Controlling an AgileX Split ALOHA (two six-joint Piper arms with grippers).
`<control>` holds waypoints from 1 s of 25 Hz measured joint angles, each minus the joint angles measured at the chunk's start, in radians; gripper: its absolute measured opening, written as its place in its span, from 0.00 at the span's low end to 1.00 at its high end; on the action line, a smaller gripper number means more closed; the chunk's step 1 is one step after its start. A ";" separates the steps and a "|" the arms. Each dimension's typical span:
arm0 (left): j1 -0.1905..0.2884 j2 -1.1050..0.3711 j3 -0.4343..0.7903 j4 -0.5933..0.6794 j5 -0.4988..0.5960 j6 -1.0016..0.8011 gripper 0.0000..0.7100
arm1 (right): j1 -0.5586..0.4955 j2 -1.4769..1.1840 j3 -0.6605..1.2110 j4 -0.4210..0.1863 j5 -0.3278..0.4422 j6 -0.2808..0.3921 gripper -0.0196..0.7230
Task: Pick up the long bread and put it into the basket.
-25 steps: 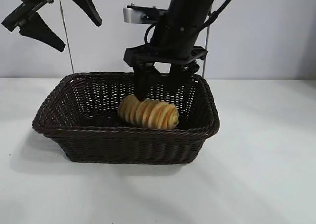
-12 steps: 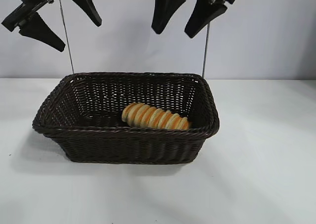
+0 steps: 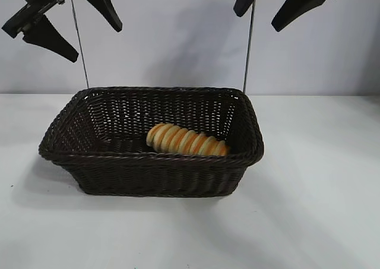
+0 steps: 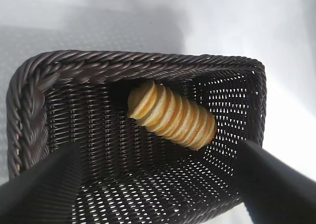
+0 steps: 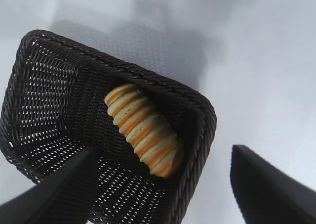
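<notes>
Both the right end effector (image 3: 286, 6) and the left end effector (image 3: 71, 21) are hanging wide open and empty; below them, the long bread (image 3: 187, 141) is lying in the basket (image 3: 151, 174).

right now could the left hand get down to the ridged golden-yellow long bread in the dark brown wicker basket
Probably yes: the left hand hangs open above the basket, and the long bread lies uncovered inside.

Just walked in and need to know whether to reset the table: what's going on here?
The long bread already lies inside the wicker basket, toward its right end, and nothing is touching it. The right gripper hangs high above the basket's right side, fingers open and empty. The left gripper is parked high at the upper left, also open and empty. By how things lie, the placing looks done.
</notes>
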 joint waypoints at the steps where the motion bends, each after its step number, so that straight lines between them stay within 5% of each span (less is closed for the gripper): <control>1: 0.000 0.000 0.000 0.000 0.000 0.000 0.85 | 0.000 0.000 0.000 0.001 0.000 0.000 0.75; 25: 0.000 0.000 0.000 0.000 0.001 0.000 0.85 | 0.000 0.000 0.113 0.003 0.000 0.000 0.75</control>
